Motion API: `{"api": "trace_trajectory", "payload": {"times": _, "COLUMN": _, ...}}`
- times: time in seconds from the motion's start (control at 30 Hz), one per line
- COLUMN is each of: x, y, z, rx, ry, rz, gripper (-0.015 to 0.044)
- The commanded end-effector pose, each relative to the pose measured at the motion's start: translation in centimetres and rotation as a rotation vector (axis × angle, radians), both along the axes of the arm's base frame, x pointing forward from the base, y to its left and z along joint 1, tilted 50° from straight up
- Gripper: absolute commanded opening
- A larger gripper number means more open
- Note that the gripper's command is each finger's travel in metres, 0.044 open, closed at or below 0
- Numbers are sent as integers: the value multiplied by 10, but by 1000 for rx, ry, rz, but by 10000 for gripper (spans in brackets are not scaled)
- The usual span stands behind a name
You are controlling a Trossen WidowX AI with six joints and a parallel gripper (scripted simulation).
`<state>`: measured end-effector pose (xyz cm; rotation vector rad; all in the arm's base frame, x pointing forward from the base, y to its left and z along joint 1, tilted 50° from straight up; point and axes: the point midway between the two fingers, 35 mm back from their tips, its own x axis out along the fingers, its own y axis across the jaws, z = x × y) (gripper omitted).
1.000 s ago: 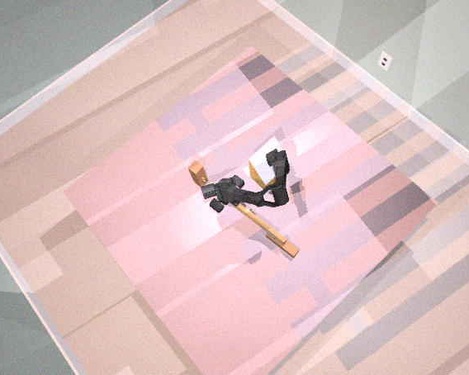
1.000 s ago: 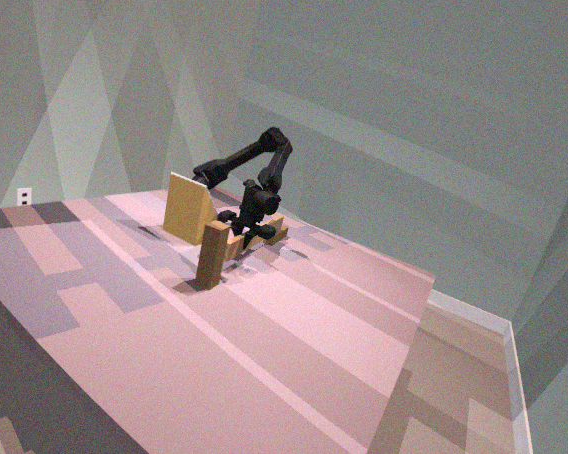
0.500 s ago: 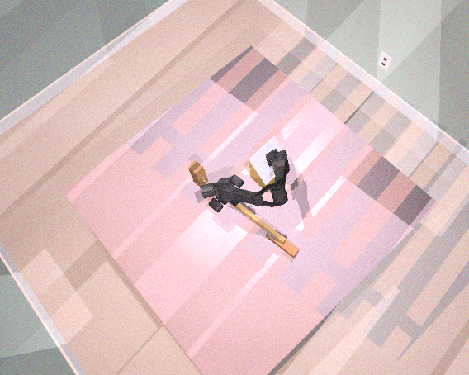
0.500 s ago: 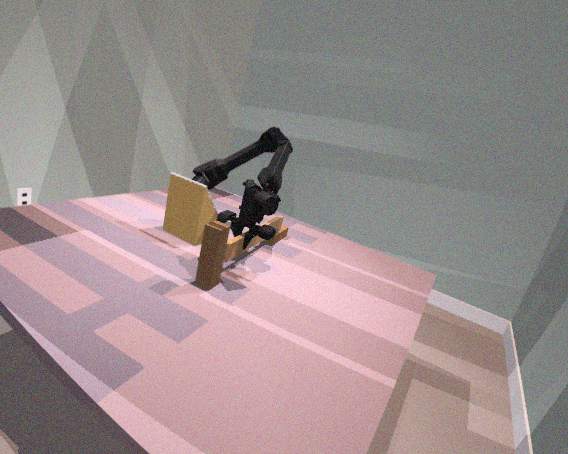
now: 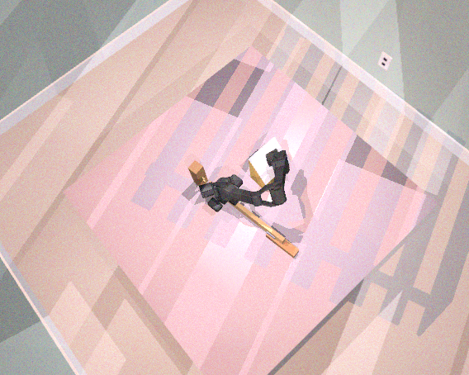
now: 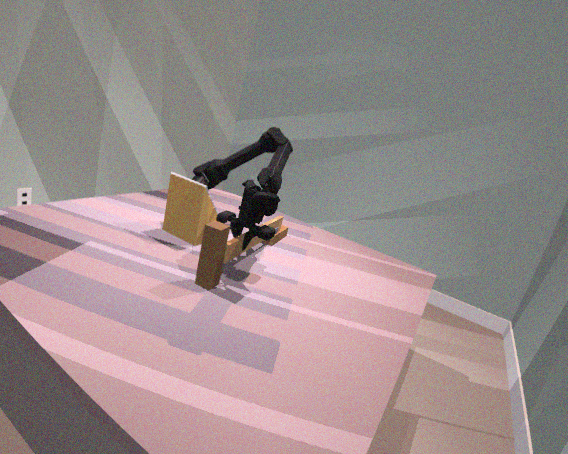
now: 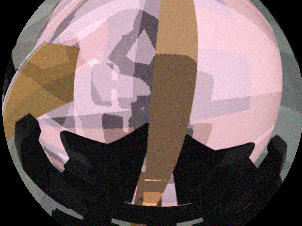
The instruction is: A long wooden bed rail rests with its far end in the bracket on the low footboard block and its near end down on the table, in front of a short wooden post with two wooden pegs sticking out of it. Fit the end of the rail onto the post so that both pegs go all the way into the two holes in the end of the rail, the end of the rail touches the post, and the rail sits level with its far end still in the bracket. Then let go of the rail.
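My gripper (image 5: 224,192) (image 6: 242,240) (image 7: 159,128) is shut on the long wooden rail (image 5: 258,220) (image 6: 231,252) (image 7: 175,34), near the post end. The rail's near end is raised off the table in the exterior view. Its far end lies at the bracket on the low footboard block (image 5: 292,250) (image 6: 280,236). The short wooden post (image 5: 196,168) (image 6: 211,259) stands upright just beyond the gripper. Brass-coloured pegs (image 5: 204,178) show partly at its side in the top view. The gripper hides the rail's end and its holes, so contact with the post cannot be told.
A yellow-brown block with a white top (image 5: 265,155) (image 6: 183,213) (image 7: 47,81) stands beside the arm's base, to the left in the wrist view. The arm reaches over from there. Striped shadows lie across the pink table top (image 5: 185,291) (image 6: 335,373).
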<state>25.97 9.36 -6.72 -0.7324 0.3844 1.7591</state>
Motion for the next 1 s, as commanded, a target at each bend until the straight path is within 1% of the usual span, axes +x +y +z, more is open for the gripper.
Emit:
{"api": "trace_trajectory", "payload": {"times": 0.0, "x": 3, "y": -3, "z": 0, "rx": -2, "ry": -7, "rz": -6, "gripper": 0}}
{"api": "trace_trajectory", "payload": {"times": 0.97, "x": 5, "y": -9, "z": -7, "rx": -2, "ry": -7, "rz": -6, "gripper": 0}}
